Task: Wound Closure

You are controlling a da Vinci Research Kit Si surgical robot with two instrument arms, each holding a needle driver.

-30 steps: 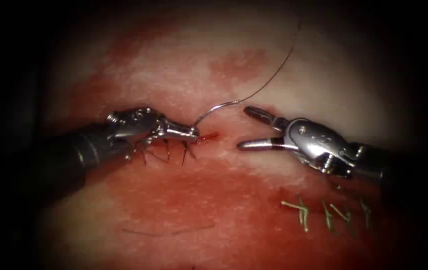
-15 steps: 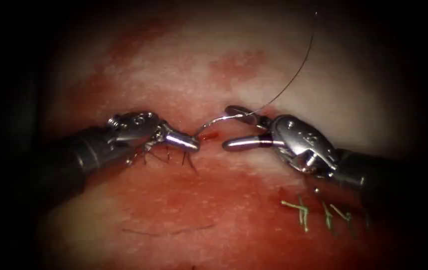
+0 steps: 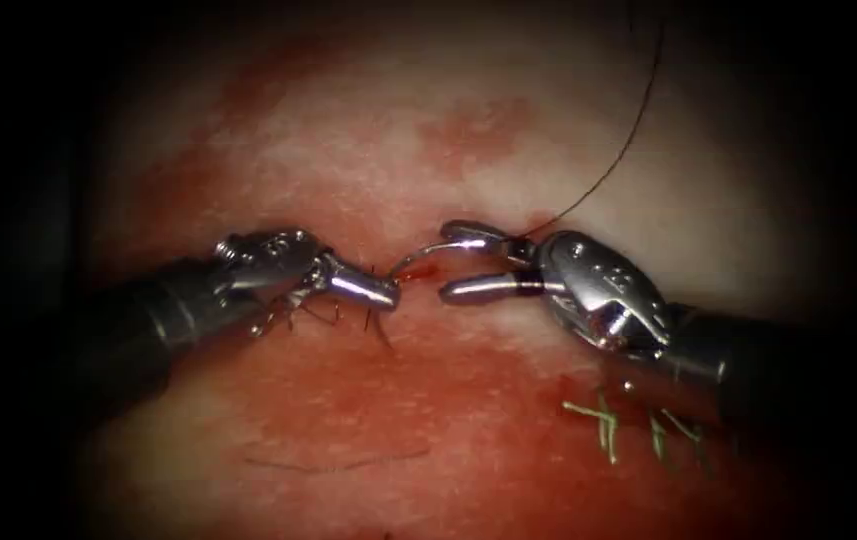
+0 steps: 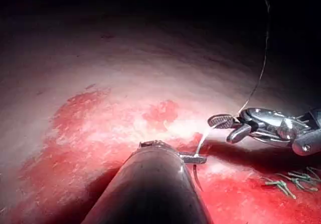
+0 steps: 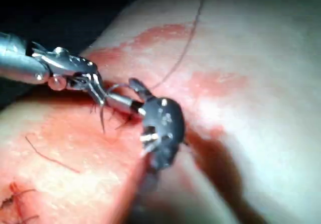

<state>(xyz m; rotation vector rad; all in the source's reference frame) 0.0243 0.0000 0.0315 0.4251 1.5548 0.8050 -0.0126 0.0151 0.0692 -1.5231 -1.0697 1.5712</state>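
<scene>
Two tools are meeting over the cut: the left tool (image 3: 380, 290) is pinching the needle (image 3: 426, 250) tight, while the right tool (image 3: 460, 262), jaws apart, has been closing in around its curve, thread (image 3: 616, 165) trailing away.

Pale pinkish-white slab of pork tissue (image 3: 708, 180) blotched with glossy red fluid (image 3: 398, 400); a thin dark thread (image 3: 618, 160) arcs far right above it, while short olive-green cut thread ends (image 3: 608, 425) lie near right. Both jaw-tipped tools gleam silver.
</scene>
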